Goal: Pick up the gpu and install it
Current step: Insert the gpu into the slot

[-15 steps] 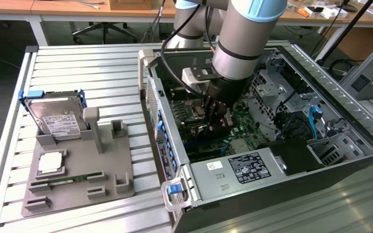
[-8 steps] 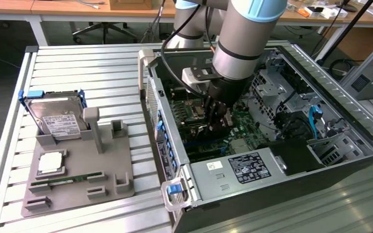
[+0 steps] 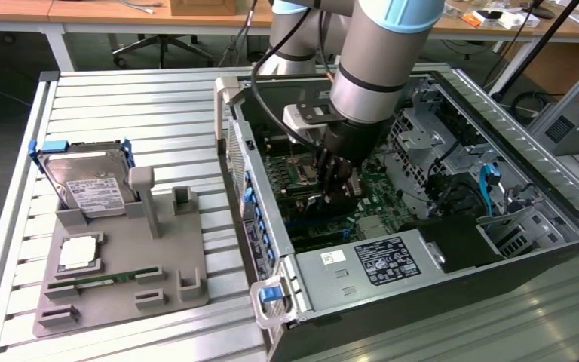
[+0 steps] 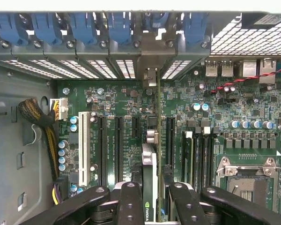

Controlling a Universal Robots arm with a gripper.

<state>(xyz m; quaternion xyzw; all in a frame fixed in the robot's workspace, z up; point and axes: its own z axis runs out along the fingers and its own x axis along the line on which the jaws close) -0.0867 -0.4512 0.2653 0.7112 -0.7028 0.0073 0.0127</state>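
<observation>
The gpu (image 4: 150, 161) shows edge-on, a thin black card with a green board edge. It runs from between my fingers up to the case's rear slot openings, where its silver end bracket (image 4: 150, 77) sits. My gripper (image 4: 153, 206) is shut on it, with one black finger (image 4: 131, 201) on each side. In the exterior view the gripper (image 3: 335, 192) reaches down inside the open computer case (image 3: 269, 226), and the gpu (image 3: 325, 207) is a dark shape under it, low over the motherboard (image 3: 375, 204). I cannot tell whether the card's edge sits in a slot.
Black expansion slots and a white slot (image 4: 83, 145) flank the card, with memory slots and the CPU socket (image 4: 246, 180) beyond. Blue latches (image 4: 84, 26) line the rear wall. Outside the case, a grey fixture (image 3: 118, 298) holds a hard drive (image 3: 88, 185) and a memory stick (image 3: 103, 280).
</observation>
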